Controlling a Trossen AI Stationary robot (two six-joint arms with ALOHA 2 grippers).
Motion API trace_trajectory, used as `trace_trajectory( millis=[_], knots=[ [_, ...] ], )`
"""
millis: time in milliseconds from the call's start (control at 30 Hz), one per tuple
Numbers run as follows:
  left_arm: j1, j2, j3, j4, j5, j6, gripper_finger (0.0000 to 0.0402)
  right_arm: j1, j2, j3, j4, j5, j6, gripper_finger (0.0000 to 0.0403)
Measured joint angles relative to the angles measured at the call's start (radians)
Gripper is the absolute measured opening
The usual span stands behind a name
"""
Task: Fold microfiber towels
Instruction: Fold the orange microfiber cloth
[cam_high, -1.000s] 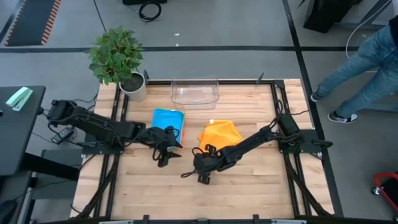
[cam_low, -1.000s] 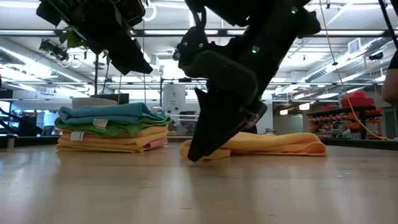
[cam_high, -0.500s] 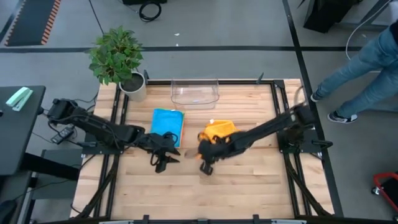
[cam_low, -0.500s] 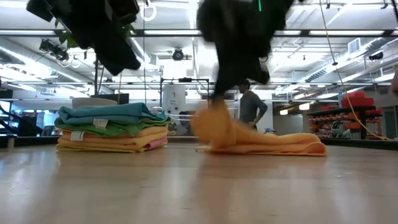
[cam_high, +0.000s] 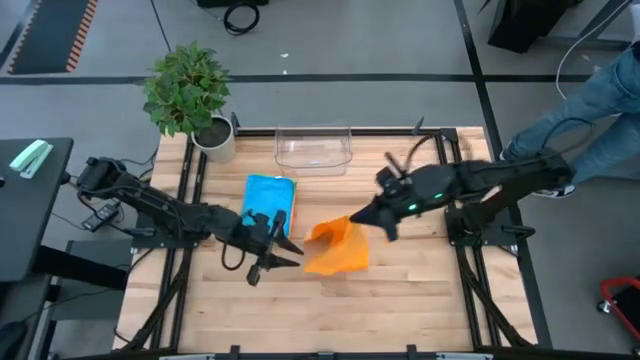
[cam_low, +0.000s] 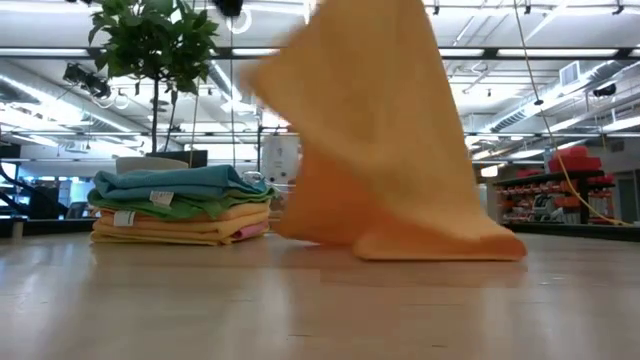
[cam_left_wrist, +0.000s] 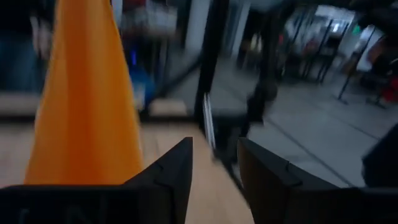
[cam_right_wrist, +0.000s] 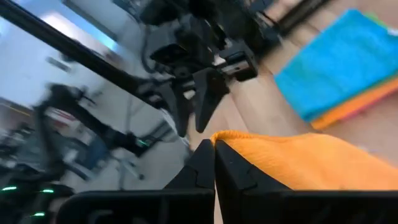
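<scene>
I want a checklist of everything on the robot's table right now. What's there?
Surface: wooden table, bare around the towels.
Job's things: orange towel lifted by one corner, the rest draping to the table; stack of folded towels, blue on top, with green, yellow and pink edges below in the low view.
Clutter: clear plastic bin at the table's far edge; potted plant at the far left corner.
Grippers: right tool shut on the orange towel's corner; left tool beside the towel, fingers apart, holding nothing.
Cables: black cable coil on the floor beyond the table.
Surroundings: a person's legs to the table's right.
</scene>
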Motion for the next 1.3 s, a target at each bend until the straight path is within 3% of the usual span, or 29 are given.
trace_trajectory(
  millis=[133, 367, 567, 800, 1000, 1300],
  knots=[
    [0.0, -0.001, 0.023, 0.094, -0.06, 0.094, 0.0138, 0.0, -0.07, 0.001, -0.007, 0.011, 0.001, 0.0003],
    [0.0, 0.028, 0.072, -0.178, -0.163, 0.197, 0.0159, 0.005, -0.069, 0.001, -0.039, -0.028, -0.023, 0.0003],
    [-0.047, 0.087, 0.074, -0.281, -0.174, 0.11, 0.0189, 0.005, -0.053, 0.0, -0.043, -0.045, -0.017, 0.0003],
    [-0.183, 0.327, 0.075, -0.265, -0.185, 0.144, 0.0203, 0.004, -0.052, 0.0, -0.053, -0.045, -0.016, 0.0003],
    [-0.207, 0.532, 0.101, -0.122, -0.332, 0.172, 0.0187, 0.004, -0.054, 0.0, -0.097, -0.045, -0.009, 0.0003],
    [-0.207, 0.708, 0.27, -0.247, -0.514, 0.245, 0.0173, 0.004, -0.055, 0.0, -0.112, -0.067, -0.001, 0.0003]
  ],
)
